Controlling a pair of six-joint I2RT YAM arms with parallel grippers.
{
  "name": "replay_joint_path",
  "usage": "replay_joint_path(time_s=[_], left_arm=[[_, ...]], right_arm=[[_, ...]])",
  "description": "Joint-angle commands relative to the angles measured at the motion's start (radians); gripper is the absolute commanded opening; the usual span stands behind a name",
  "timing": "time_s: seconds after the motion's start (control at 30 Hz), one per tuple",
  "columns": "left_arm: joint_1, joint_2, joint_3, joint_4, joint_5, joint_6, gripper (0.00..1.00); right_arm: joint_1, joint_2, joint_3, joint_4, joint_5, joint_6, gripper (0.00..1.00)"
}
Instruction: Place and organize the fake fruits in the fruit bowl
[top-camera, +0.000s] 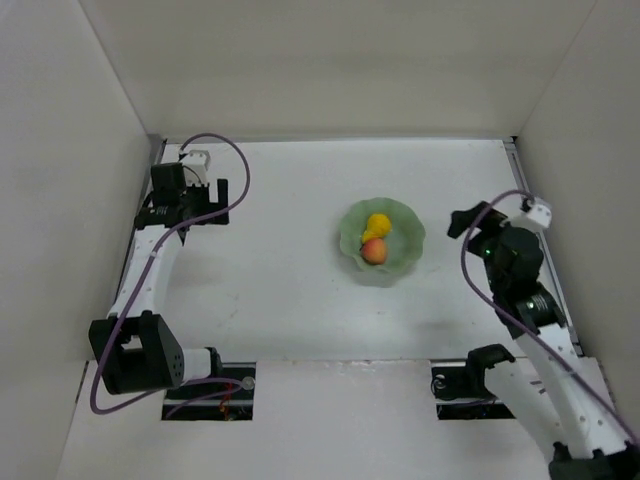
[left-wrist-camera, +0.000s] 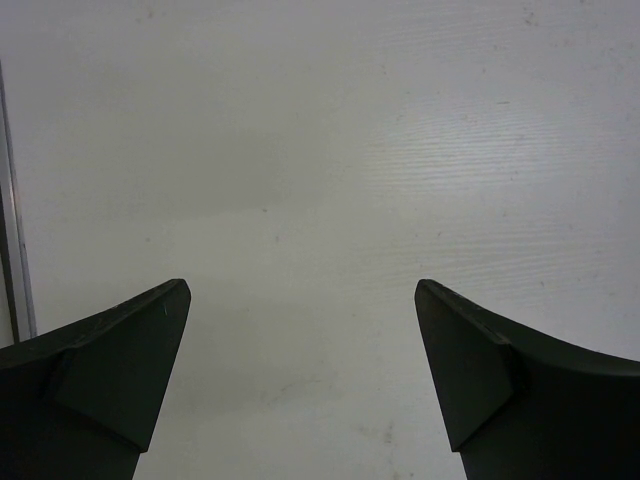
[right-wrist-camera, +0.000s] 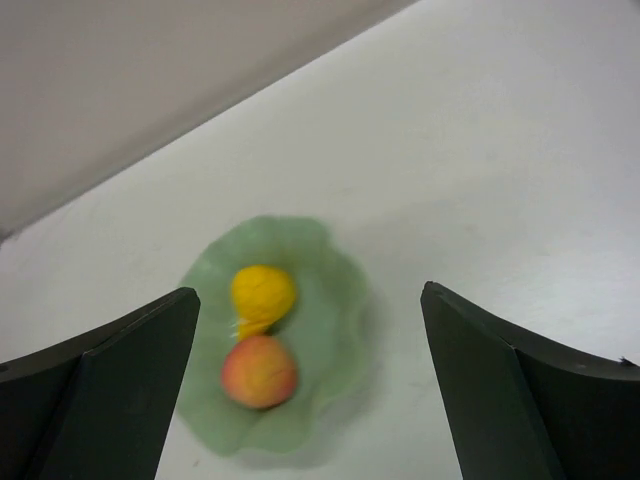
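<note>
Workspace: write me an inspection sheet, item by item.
Surface: white table, faint specks.
Job's things: yellow fruit and red-orange fruit lie close together inside the green bowl.
Clutter: nothing seen.
Grippers: left jaws open, empty, over bare table; right jaws open, empty, right of the bowl and apart from it.
Cables: a purple cable loops off the left arm, another off the right arm.
Surroundings: pale walls on three sides.

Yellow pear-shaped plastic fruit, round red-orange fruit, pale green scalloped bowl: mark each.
Yellow pear-shaped fruit (top-camera: 378, 223), top view, body.
Round red-orange fruit (top-camera: 374, 251), top view, centre.
Pale green scalloped bowl (top-camera: 415, 236), top view, right rim.
</note>
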Motion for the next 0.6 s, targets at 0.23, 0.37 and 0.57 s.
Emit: replay_joint_path(time_s=[0.23,0.37,0.57], left_arm=[[0.062,-0.033,-0.059,0.147,-0.041,-0.122,1.00],[0.057,-0.030,-0.050,0.136,-0.037,-0.122,1.00],[0.065,-0.047,-0.093,0.158,-0.031,-0.124,1.00]], right_arm=[[-0.522,-0.104,-0.184,-0.112,-0.060,0.027,1.00],[-0.585,-0.067,-0.212,-0.095,-0.080,0.072,1.00],[-0.580,-0.155,-0.275,-0.090,-0.068,0.080,1.00]])
